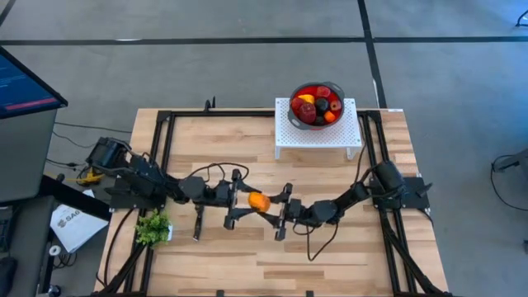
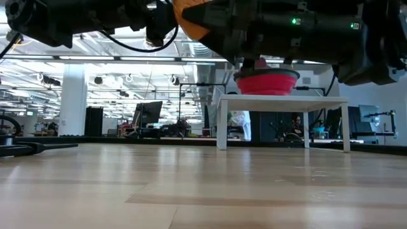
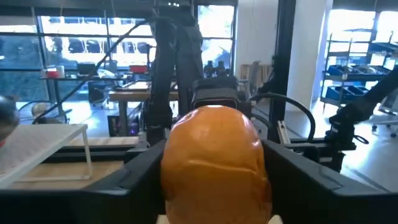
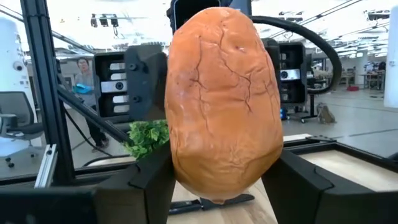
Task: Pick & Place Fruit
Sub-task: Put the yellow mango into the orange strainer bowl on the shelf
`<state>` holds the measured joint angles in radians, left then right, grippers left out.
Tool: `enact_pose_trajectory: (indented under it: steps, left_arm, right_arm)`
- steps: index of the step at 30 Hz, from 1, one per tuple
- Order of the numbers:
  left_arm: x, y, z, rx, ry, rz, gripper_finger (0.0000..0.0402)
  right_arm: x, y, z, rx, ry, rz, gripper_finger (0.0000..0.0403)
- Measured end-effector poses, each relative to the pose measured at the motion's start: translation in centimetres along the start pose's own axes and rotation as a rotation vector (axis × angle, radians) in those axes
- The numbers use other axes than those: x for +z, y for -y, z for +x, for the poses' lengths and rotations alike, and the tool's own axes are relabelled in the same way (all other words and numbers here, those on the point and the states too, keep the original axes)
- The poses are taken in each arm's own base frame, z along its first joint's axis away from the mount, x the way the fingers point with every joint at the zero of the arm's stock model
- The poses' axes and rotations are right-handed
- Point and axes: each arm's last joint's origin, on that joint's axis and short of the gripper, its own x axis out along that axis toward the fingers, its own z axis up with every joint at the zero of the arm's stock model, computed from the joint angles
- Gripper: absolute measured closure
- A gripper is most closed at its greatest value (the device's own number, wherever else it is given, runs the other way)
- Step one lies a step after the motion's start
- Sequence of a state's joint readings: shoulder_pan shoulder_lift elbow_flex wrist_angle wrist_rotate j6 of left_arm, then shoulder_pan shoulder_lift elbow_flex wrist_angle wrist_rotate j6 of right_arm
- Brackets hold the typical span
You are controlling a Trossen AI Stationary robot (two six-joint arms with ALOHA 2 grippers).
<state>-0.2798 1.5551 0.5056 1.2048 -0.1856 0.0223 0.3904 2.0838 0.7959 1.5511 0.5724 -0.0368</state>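
The orange fruit hangs above mid-table, clamped between the left gripper and right gripper, both part-open around it. Bowl on white stand; leafy bunch at the table's left edge.

both arms are stretched in high over the middle of the table, meeting tip to tip. the left arm reaches in from the left edge, elbow bent, wrist level, and its left gripper points toward the right arm. the right arm comes in from the right side, forearm angled down and across, with the right gripper facing the left one. an orange fruit sits between them, and in each wrist view that arm's fingers bracket it on both sides. in the low view both arms hang well above the tabletop.
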Motion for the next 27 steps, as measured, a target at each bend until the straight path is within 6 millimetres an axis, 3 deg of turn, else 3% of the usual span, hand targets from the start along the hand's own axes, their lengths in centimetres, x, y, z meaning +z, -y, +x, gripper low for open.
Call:
enact_pose_trajectory:
  steps: [4, 8, 14, 20, 23, 27]
  left_arm:
    - [-0.1, 0.0, 0.0, -0.015, -0.015, 0.002, 0.0223]
    - [-0.5, 0.0, -0.1, -0.008, -0.061, -0.023, 0.0224]
    - [-1.8, -1.0, -0.1, 0.008, -0.221, -0.119, 0.0207]
    - [-2.8, -1.8, -0.2, -0.014, -0.331, -0.154, 0.0204]
    - [-2.8, -1.7, -0.2, -0.023, -0.332, -0.152, 0.0205]
    - [-2.9, -1.6, -0.2, -0.027, -0.339, -0.142, 0.0195]
  right_arm:
    - [-0.1, -0.1, 0.0, -0.003, -0.015, -0.004, 0.0182]
    - [0.6, 0.0, -0.7, -0.064, -0.153, -0.005, 0.0165]
    - [3.0, -0.1, -1.7, -0.098, -0.523, -0.016, 0.013]
    - [5.9, -0.3, -1.2, -0.074, -0.58, -0.022, 0.0108]
    - [5.7, -0.2, -0.5, -0.06, -0.584, -0.036, 0.0106]
    - [4.1, 0.0, 1.0, -0.025, -0.617, -0.021, 0.0106]
